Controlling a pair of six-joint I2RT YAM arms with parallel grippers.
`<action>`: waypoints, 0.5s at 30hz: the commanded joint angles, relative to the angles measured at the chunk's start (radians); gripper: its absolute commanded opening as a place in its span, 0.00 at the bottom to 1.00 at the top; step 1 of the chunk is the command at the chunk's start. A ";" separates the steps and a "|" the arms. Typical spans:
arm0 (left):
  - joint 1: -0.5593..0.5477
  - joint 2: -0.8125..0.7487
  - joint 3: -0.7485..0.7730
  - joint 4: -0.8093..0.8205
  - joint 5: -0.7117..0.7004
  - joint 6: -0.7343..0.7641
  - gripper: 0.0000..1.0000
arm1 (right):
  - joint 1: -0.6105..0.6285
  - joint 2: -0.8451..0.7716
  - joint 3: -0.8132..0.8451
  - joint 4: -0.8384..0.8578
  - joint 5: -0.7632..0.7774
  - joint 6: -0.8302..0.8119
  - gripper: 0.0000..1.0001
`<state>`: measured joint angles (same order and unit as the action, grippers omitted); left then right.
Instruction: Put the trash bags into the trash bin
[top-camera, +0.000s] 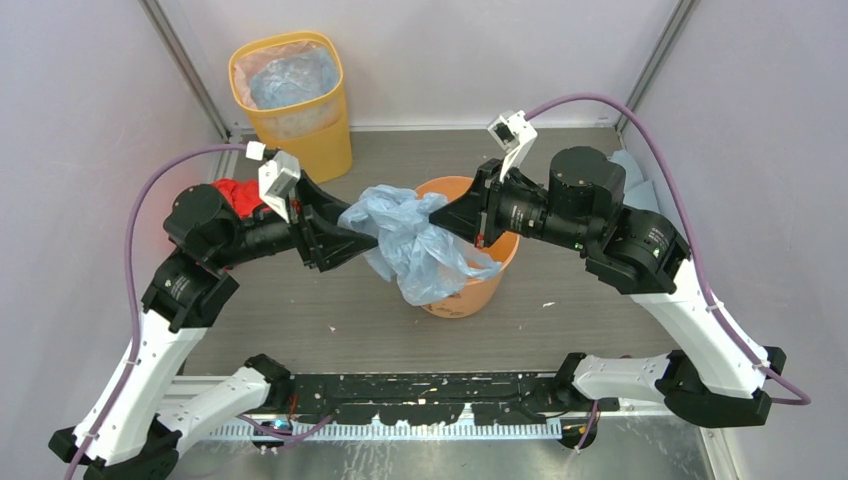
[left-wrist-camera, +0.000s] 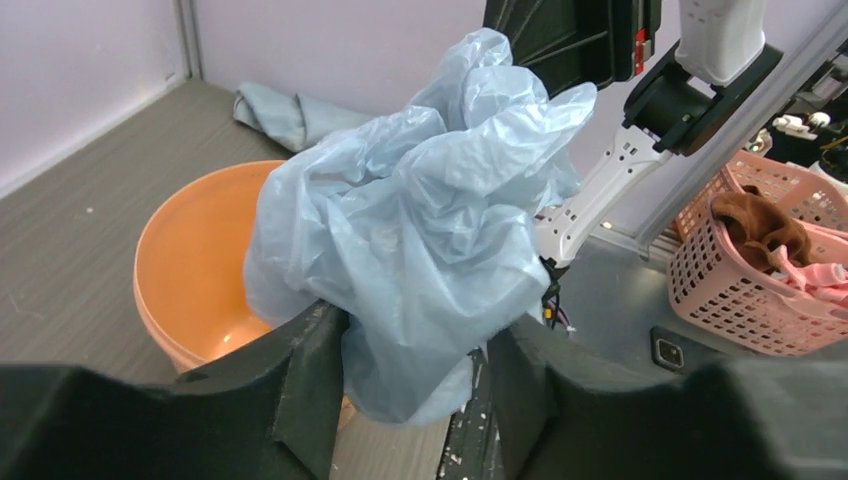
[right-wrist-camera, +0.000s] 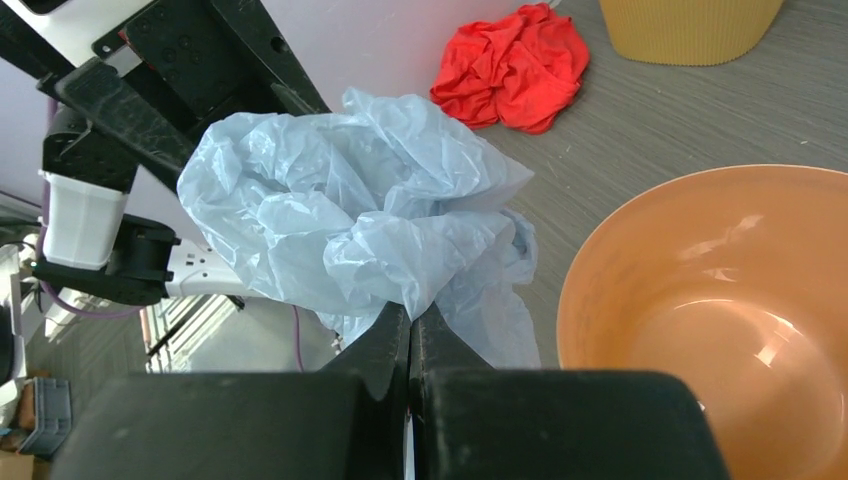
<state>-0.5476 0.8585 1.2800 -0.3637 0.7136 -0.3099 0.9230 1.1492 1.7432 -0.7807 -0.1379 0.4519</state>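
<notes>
Blue trash bag (top-camera: 415, 240) hangs over the orange bin's (top-camera: 470, 295) 9 o'clock rim — right gripper (right-wrist-camera: 410, 330) pinched shut on it, left gripper (left-wrist-camera: 415, 350) spread around it. Released now, it could slide outside.

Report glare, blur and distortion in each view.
Top external: even light, sharp, the walls splaying outward. Left wrist: near tool fingers soft and dark, pale blue trash bag crisp. Right wrist: bright glare patches inside the orange trash bin, red cloth slightly soft.

Grey wood-grain table (top-camera: 600, 300), orange trash bin (top-camera: 462, 295), yellow bin (top-camera: 300, 120), red cloth (top-camera: 238, 195)
</notes>
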 joint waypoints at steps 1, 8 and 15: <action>0.002 0.026 0.000 0.083 0.052 -0.014 0.41 | 0.003 -0.018 0.042 0.049 -0.039 0.013 0.01; 0.002 0.019 -0.006 0.088 0.001 -0.017 0.00 | 0.003 -0.030 0.054 0.006 -0.008 0.002 0.02; 0.002 0.045 0.108 -0.069 -0.121 0.011 0.00 | 0.003 -0.077 0.064 -0.112 0.272 -0.058 0.56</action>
<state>-0.5476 0.9020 1.2976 -0.3893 0.6647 -0.3092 0.9230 1.1229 1.7683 -0.8494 -0.0471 0.4374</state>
